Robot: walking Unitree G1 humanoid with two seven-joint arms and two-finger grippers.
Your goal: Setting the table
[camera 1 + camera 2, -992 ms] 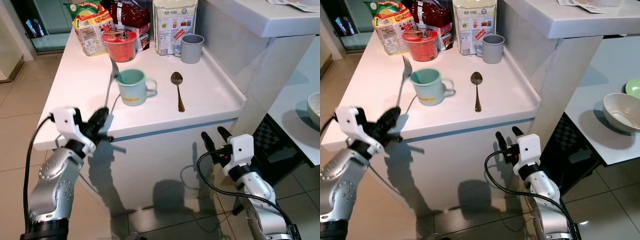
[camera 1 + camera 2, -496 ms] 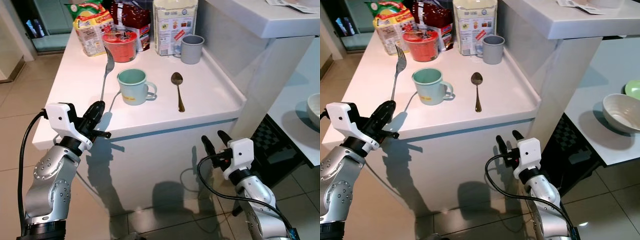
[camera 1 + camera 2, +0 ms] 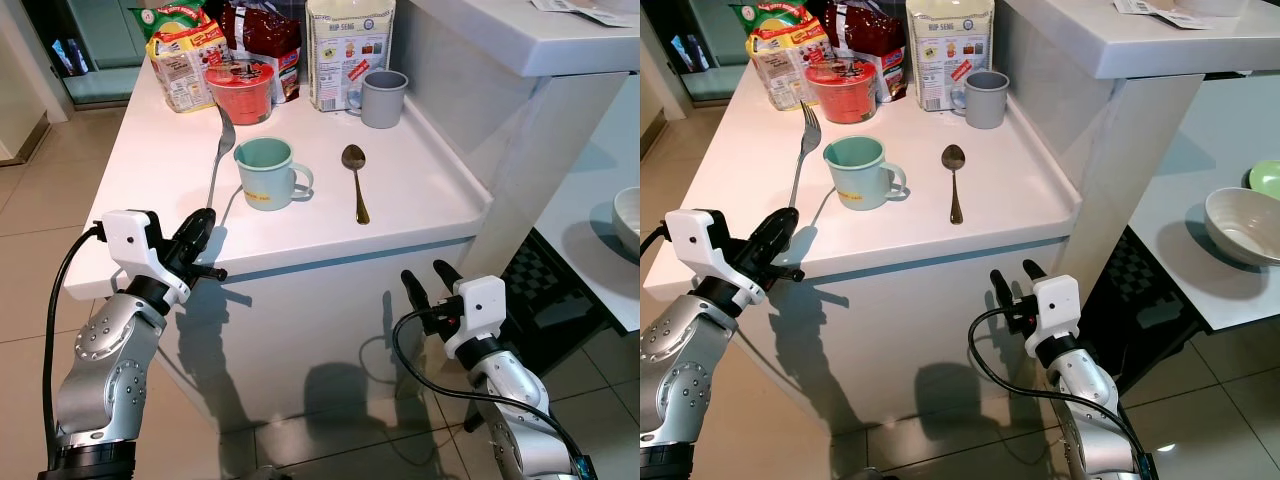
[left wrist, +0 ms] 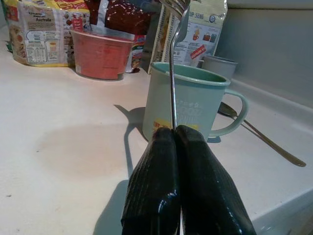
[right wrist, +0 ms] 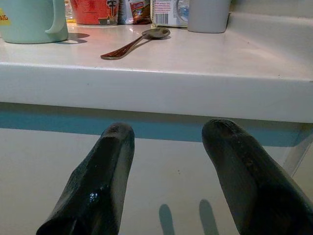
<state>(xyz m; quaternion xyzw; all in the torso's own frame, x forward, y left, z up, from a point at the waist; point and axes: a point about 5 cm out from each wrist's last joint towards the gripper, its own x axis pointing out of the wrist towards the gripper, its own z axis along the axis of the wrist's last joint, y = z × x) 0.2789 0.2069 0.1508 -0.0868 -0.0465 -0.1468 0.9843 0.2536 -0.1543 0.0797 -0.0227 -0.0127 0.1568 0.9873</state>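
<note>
My left gripper (image 3: 203, 222) is shut on the handle of a silver fork (image 3: 221, 140), held over the front left part of the white counter (image 3: 420, 205), tines pointing up and away. Just beyond the fork stands a pale green mug (image 3: 264, 172), also seen as the mug (image 4: 193, 104) behind the fork (image 4: 172, 83) in the left wrist view. A brown spoon (image 3: 354, 176) lies to the mug's right; the right wrist view shows the spoon (image 5: 134, 44) on the countertop. My right gripper (image 3: 427, 287) hangs open below the counter's front edge, holding nothing.
At the counter's back stand a red cup (image 3: 240, 90), a grey mug (image 3: 383, 96), and food packets (image 3: 180, 55) beside a carton (image 3: 348, 50). A raised white ledge (image 3: 530, 40) borders the right side. A table with a bowl (image 3: 1243, 224) lies far right.
The left gripper with the fork barely moved; the fork tilted with it. The right gripper stayed low and open.
</note>
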